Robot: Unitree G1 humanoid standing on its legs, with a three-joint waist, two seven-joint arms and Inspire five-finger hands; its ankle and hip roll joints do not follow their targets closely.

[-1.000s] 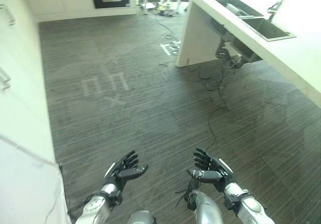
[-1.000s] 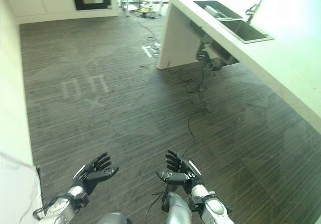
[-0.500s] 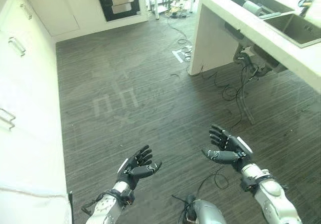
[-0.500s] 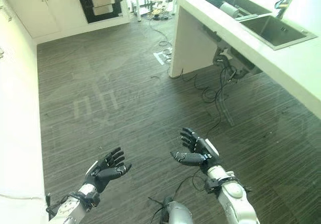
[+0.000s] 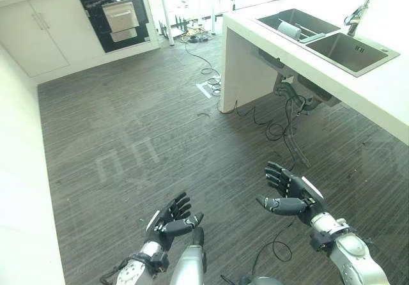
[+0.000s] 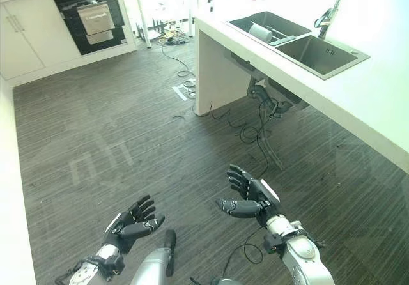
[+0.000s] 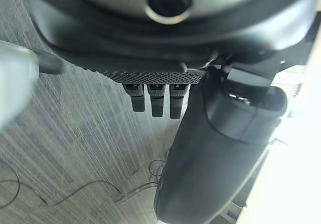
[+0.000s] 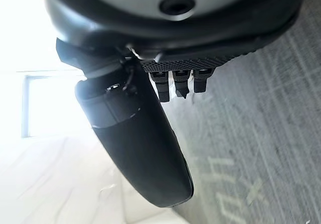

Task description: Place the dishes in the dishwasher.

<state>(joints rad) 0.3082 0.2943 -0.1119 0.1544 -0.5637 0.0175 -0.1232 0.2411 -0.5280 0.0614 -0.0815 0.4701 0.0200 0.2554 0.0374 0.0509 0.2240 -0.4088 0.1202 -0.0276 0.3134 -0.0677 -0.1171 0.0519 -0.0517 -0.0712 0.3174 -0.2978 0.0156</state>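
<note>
Left eye view: left robot hand [image 5: 167,220] and right robot hand [image 5: 289,195] both spread, palms facing each other, holding nothing above the floor [image 5: 128,125]. Dishes look to sit in the sink [image 5: 300,26] on the white surface [image 5: 383,87], dishwasher [image 5: 120,15] well apart across the room. Risk: loose cables [image 5: 281,122] under the surface could snag a step.

Both arms are silver-grey with dark wrist collars. The left hand [image 5: 167,222] and right hand [image 5: 289,195] are black, each backed by a white strip; dimpled black palms face the wrist cameras.
</note>
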